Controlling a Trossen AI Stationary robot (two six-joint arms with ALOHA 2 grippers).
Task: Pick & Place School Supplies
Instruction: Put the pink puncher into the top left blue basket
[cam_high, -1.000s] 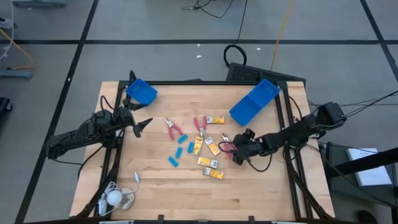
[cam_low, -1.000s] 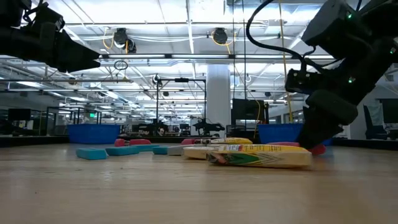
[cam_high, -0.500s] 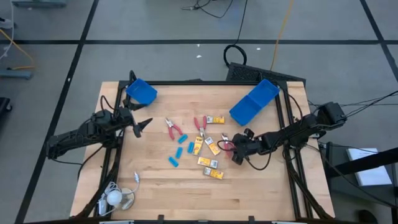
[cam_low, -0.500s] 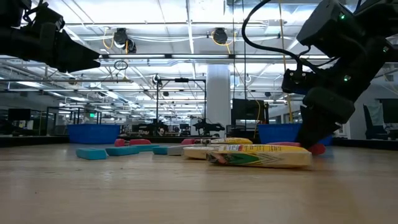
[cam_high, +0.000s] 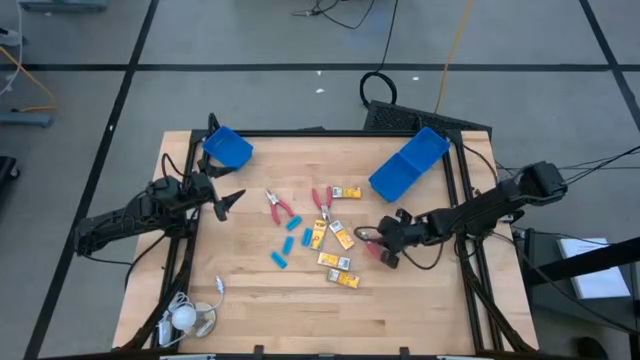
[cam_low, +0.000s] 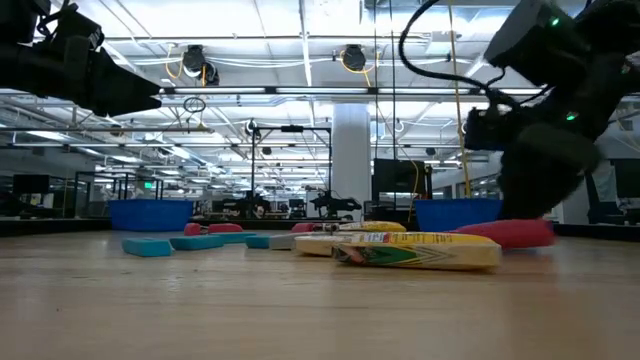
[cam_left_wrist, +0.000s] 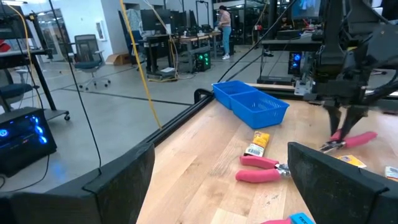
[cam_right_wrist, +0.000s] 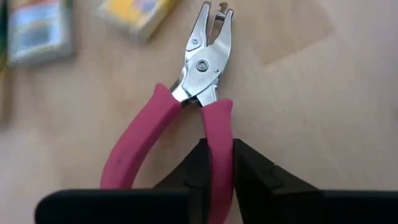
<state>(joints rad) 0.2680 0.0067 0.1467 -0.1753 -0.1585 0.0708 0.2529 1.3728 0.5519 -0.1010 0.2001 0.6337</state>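
Note:
Pink-handled plier-like tools, light-blue oblong pieces (cam_high: 288, 245) and yellow packets (cam_high: 333, 261) lie scattered on the wooden table's middle. My right gripper (cam_high: 385, 246) is right of them, shut on one pink-handled tool (cam_high: 368, 238), whose metal head (cam_right_wrist: 205, 46) points away from the fingers. The other two pink tools (cam_high: 278, 207) (cam_high: 322, 198) lie flat farther left. My left gripper (cam_high: 228, 200) hangs open over the table's left part, clear of everything; the left wrist view shows its wide gap (cam_left_wrist: 217, 186). My right gripper pinches one pink handle (cam_right_wrist: 217, 140) of the tool between its two fingers (cam_right_wrist: 198, 167), partway along the handle. The fingers lie along the handle, coming from the table's right and slanting down. The other handle (cam_right_wrist: 134, 152) splays free. The tool sits low at the table; whether clear of it, I cannot tell.
A small blue bin (cam_high: 228, 148) stands at the far left and a longer blue bin (cam_high: 408, 165) at the far right. A white round object with a cord (cam_high: 183, 318) lies at the near left corner. Bare wood runs along the near edge.
My right gripper has shut on one handle of the pink tool. It has shifted a little toward the table's right edge, and in the low view more of the tool's pink handle now shows beside it.

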